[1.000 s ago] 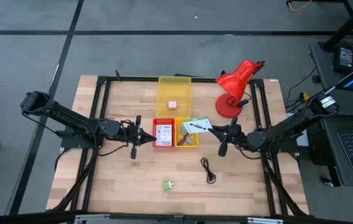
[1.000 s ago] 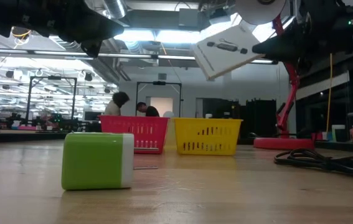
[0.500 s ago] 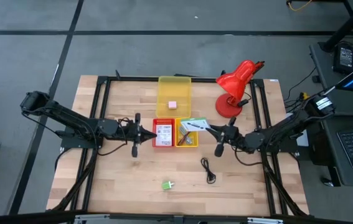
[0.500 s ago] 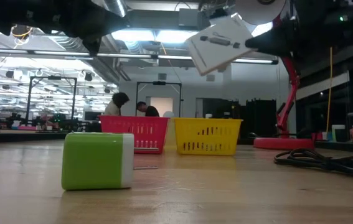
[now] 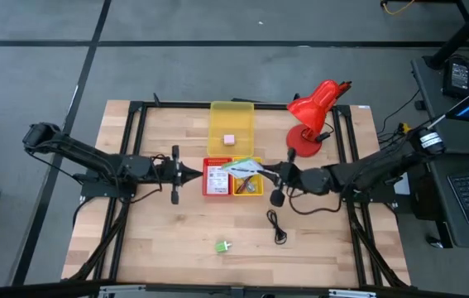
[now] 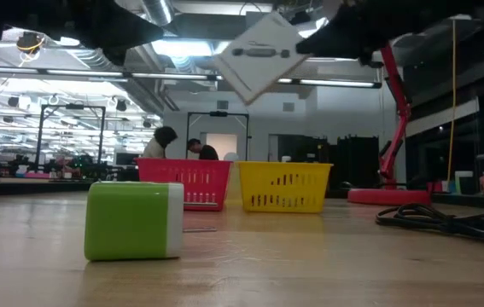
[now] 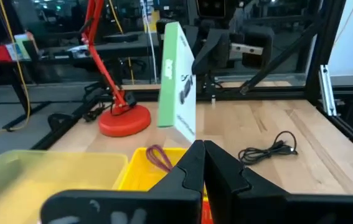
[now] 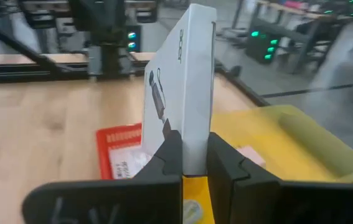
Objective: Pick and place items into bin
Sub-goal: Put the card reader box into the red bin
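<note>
On the wooden table (image 5: 151,240) green block (image 5: 222,246) and black cable (image 5: 278,227) remain; right gripper (image 5: 260,170) clamps a white packet (image 5: 242,165) over the baskets (image 5: 232,178)

Bright ceiling strip lights (image 6: 224,49), backlit dark arms, blurred foreground.

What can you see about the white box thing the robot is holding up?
The white packet is flat and looks like thin card, with a dark picture of a tool and small print on its face and a green side. The right claw is shut on its side edge, holding it in the air, tilted, above the yellow basket and red basket. Nothing else touches it.
</note>
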